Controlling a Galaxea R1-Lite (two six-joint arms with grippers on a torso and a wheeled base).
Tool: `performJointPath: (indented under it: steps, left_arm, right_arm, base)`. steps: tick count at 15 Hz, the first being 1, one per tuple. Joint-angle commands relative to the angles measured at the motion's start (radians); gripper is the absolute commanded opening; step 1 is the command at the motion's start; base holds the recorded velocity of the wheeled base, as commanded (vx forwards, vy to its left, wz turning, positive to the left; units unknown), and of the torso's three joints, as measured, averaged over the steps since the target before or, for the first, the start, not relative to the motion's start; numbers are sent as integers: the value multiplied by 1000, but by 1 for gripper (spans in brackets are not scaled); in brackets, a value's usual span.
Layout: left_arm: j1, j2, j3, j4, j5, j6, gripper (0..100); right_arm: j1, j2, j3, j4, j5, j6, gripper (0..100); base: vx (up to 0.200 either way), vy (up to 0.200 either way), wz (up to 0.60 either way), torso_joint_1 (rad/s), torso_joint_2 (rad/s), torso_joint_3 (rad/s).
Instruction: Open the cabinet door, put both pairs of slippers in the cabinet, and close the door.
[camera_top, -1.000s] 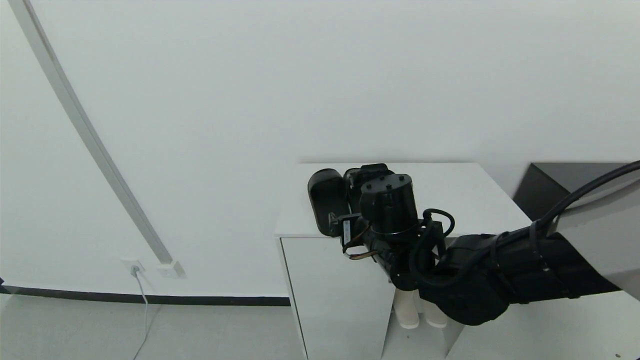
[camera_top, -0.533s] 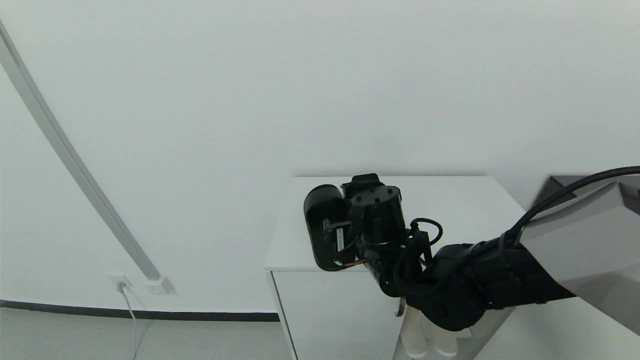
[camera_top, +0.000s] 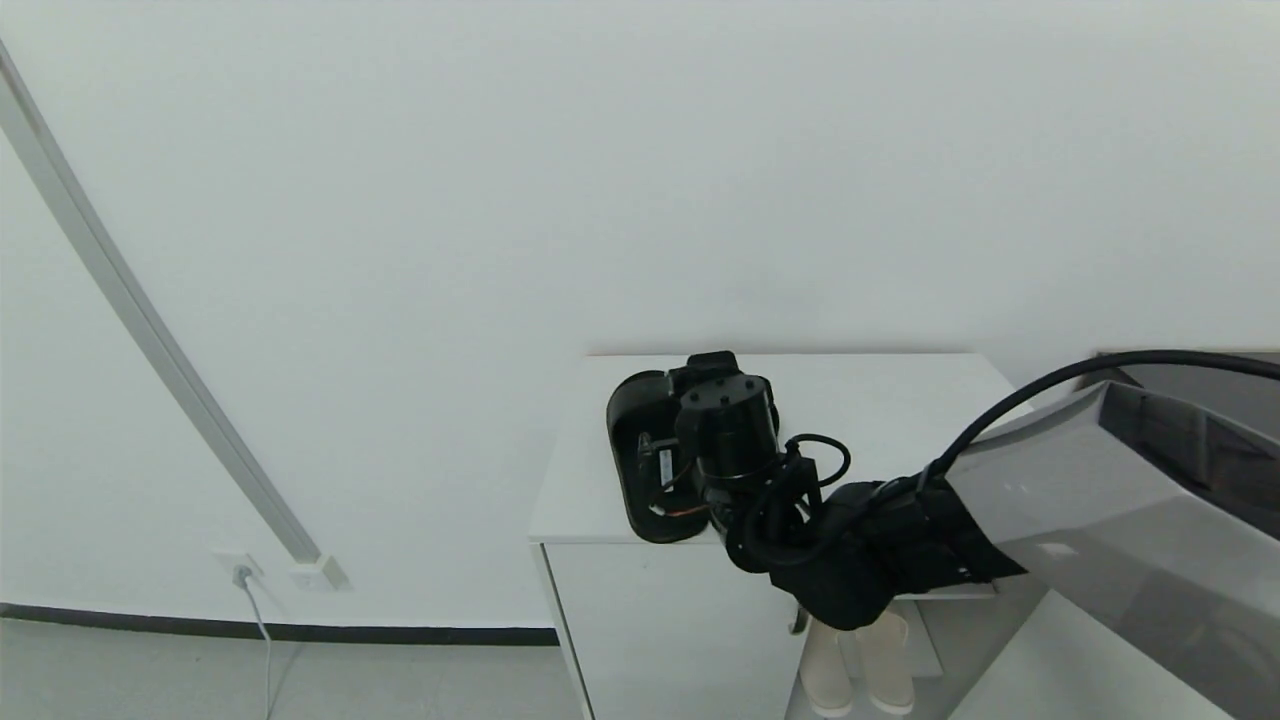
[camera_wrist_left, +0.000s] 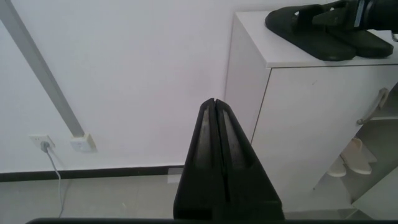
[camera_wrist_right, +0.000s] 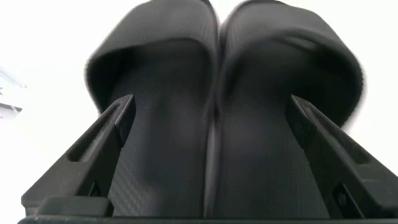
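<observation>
right pincer: released, with its fingers spread wide on either side of the black slippers and not yet closed on them.
black slippers: the pair lies flat, side by side and touching, on the cabinet's top surface near its front left corner.
change: over the last half second the right arm has pushed further to the robot's left across the surface, so the wrist now covers more of the pair. the slippers lie where they were. the larger shift a second ago is the head camera moving, not the things.
cabinet: the left panel with the handle is shut, and just beside it the open compartment shows its inside.
pale slippers: this pair lies flat inside the open compartment, low down.
left pincer: clenched on nothing, held low and well apart from the cabinet, pointing at the wall beside it.
meaning: judging from this, the door is open and one pair is stowed. the approach to the second pair is still under way, and what remains after it is closing on the black slippers, lowering them in beside the pale pair, and shutting the door.
</observation>
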Motion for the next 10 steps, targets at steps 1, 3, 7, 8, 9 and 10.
performJointPath:
  steps: [1,3,7,8,9,10]
  left_arm:
    - [0,1,0,0,0,-1,0]
    - [0,1,0,0,2,-1,0]
    - [0,1,0,0,2,-1,0]
    - [0,1,0,0,2,-1,0]
    - [-2,1,0,0,2,-1,0]
    - [0,1,0,0,2,-1,0]
  right_arm:
    - [-12,64,-61,0,0,-10,100]
    - [-29,104,-125,2,0,-40,100]
    - [-55,139,-222,59,2,-40,100]
    - [-56,152,-239,60,2,-40,100]
    - [-59,161,-251,62,2,-40,100]
    - [-62,167,-259,66,2,-40,100]
  base:
    - [0,0,0,0,0,0]
    - [0,0,0,0,0,0]
    - [0,0,0,0,0,0]
    - [0,0,0,0,0,0]
    - [0,0,0,0,0,0]
    - [0,0,0,0,0,0]
